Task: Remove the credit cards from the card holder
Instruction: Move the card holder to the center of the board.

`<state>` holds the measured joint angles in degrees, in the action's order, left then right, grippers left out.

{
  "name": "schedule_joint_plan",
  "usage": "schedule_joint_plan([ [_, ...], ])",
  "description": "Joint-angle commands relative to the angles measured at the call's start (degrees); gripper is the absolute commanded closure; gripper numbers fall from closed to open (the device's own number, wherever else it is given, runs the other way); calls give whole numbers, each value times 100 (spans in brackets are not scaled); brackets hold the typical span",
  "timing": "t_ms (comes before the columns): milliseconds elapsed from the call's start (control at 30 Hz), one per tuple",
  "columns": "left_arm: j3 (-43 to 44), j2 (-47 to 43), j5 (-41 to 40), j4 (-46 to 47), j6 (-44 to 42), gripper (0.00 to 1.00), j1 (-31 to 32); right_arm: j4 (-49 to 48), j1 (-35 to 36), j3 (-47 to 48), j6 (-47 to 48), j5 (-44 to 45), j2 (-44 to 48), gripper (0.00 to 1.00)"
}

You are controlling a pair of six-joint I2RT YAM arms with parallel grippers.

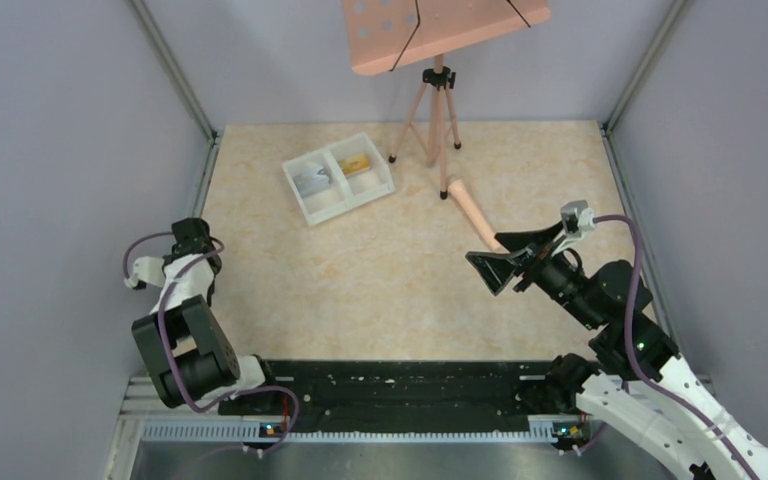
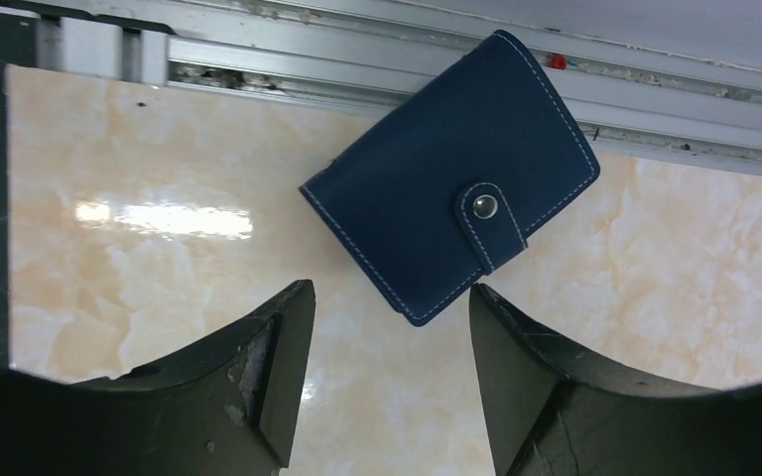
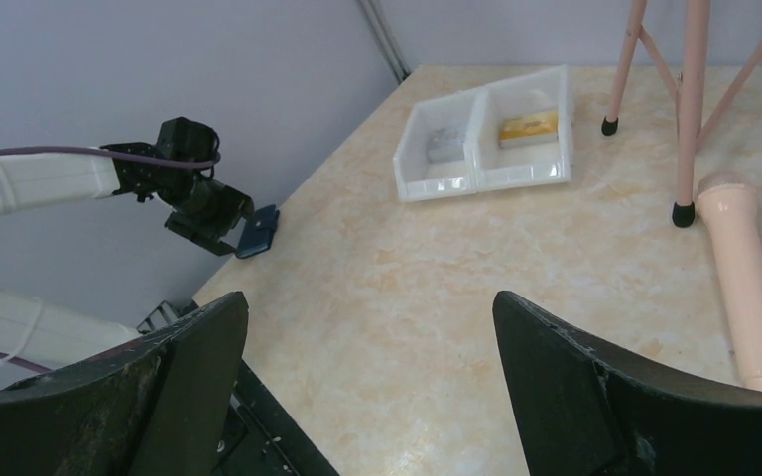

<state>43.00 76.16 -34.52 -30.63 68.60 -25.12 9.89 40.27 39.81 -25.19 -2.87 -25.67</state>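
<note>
Pale marbled counter (image 1: 360, 290) fills the cell, with grey walls around it and a metal rail along its left edge. Hard by that rail lies the card holder (image 2: 451, 178), blue with white stitching, folded shut with its snap tab fastened and turned at an angle to the rail. My left tool (image 2: 389, 293) hangs right over it with both jaws partly open. The holder's near corner sits just ahead of the fingertips (image 2: 293, 307), and nothing is gripped between them.

Well away, toward the far side of the counter, stands a white two-compartment tray (image 3: 481, 178). A yellow-orange credit card (image 3: 529, 127) lies in one compartment and a grey one (image 3: 444, 144) in the other.

My right tool (image 3: 367, 297) is held above the right half of the counter, jaws wide apart and empty, pointing toward the left arm. Near it lies a pink tube (image 3: 749, 288), and beyond that stands a pink tripod (image 1: 438, 110) carrying a perforated pink board (image 1: 440, 25).
</note>
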Motion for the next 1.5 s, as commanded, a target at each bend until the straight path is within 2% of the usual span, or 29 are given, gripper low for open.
schedule_joint_plan([
  [0,-21,311,314,519,433,36,-54,-267,33,107,-80,-10,41,7],
  [300,-166,653,311,589,882,36,-58,76,36,209,88,383,346,7],
  [367,-148,710,270,595,915,40,-75,118,38,202,123,521,394,7],
  [533,-124,807,228,543,981,55,-92,167,38,168,124,745,462,8],
  [733,-123,687,239,429,988,98,-98,204,33,114,54,1037,489,9],
  [767,-125,651,250,390,995,100,-98,206,33,116,46,1066,490,9],
  [1000,-137,111,482,-80,1107,100,-87,211,36,69,-23,1246,518,10],
  [1133,-114,-305,934,-287,928,100,-20,211,33,8,-79,1370,574,10],
  [1333,-364,-693,1705,-535,781,100,419,185,33,-100,-151,1487,590,10],
  [1467,-672,-982,2044,-557,779,100,986,103,34,-143,-178,1440,585,10],
])
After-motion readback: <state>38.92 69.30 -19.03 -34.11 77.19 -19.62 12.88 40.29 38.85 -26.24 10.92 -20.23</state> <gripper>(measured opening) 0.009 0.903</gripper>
